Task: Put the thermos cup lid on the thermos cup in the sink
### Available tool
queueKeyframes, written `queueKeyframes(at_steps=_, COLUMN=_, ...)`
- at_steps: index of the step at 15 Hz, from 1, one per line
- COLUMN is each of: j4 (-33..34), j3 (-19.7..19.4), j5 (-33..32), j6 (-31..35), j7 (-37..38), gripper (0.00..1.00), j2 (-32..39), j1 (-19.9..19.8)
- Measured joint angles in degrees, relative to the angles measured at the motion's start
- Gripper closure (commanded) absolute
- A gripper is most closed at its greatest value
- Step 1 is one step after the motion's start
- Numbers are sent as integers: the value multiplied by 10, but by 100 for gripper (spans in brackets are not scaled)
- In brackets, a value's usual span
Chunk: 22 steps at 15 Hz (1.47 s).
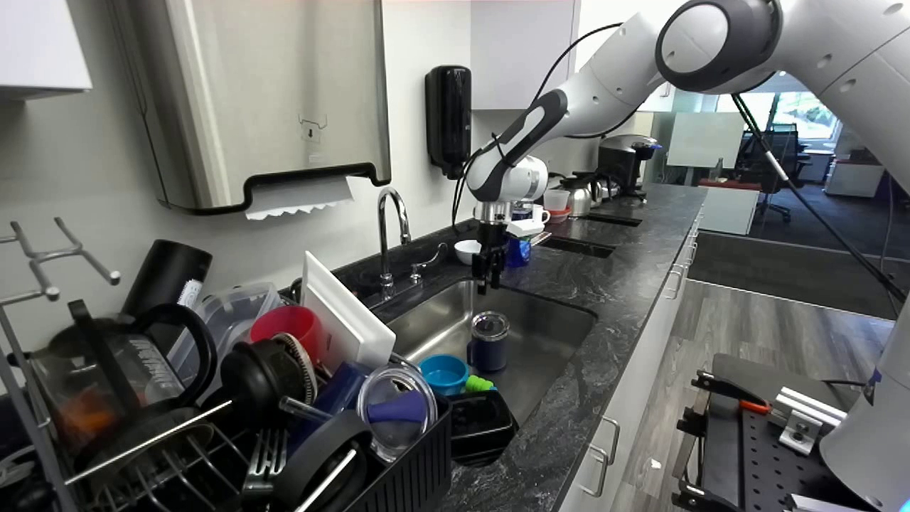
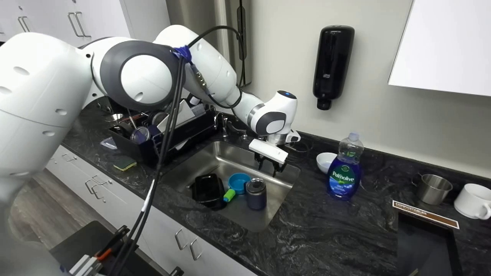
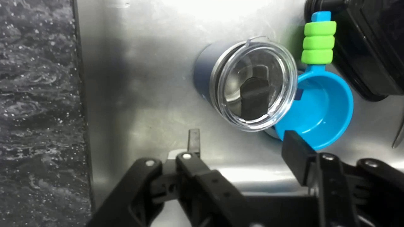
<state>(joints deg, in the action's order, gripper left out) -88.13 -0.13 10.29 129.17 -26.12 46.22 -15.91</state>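
Observation:
The navy thermos cup (image 1: 489, 354) stands upright in the steel sink (image 1: 554, 320) and shows in both exterior views (image 2: 256, 200). The clear round lid (image 3: 257, 83) with a dark slider lies over the cup's mouth (image 1: 490, 325). In the wrist view the cup's navy side (image 3: 204, 72) and steel rim show left of the lid. I cannot tell whether the lid is pressed down fully. My gripper (image 3: 241, 138) is open and empty, its fingers pointing down. It hangs above the wall-side part of the sink (image 2: 267, 170), apart from the cup and lid.
A blue measuring cup (image 3: 315, 107) with a green grip (image 3: 318, 42) sits close beside the thermos cup. A black container (image 2: 208, 188) is also in the sink. The faucet (image 1: 387, 242), loaded dish rack (image 1: 416, 469), white bowl (image 2: 325, 160) and soap bottle (image 2: 344, 174) stand around it.

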Motion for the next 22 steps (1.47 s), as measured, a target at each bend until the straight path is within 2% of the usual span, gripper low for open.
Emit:
queueKeyframes(at_steps=5, j4=-78, j3=-1, j5=-63, j6=82, j7=17, gripper=96, j2=-25, j1=32)
queueKeyframes(at_steps=6, j4=-87, j3=-2, j5=-75, j6=91, j7=24, gripper=99, j2=-26, j1=38)
queueKeyframes(at_steps=12, j4=-120, j3=-12, j5=-134, j6=125, j7=66, gripper=100, j2=-28, j1=60)
queueKeyframes(at_steps=22, j4=-145, j3=-33, j5=-187, j6=128, j7=96, gripper=100, j2=-27, j1=74)
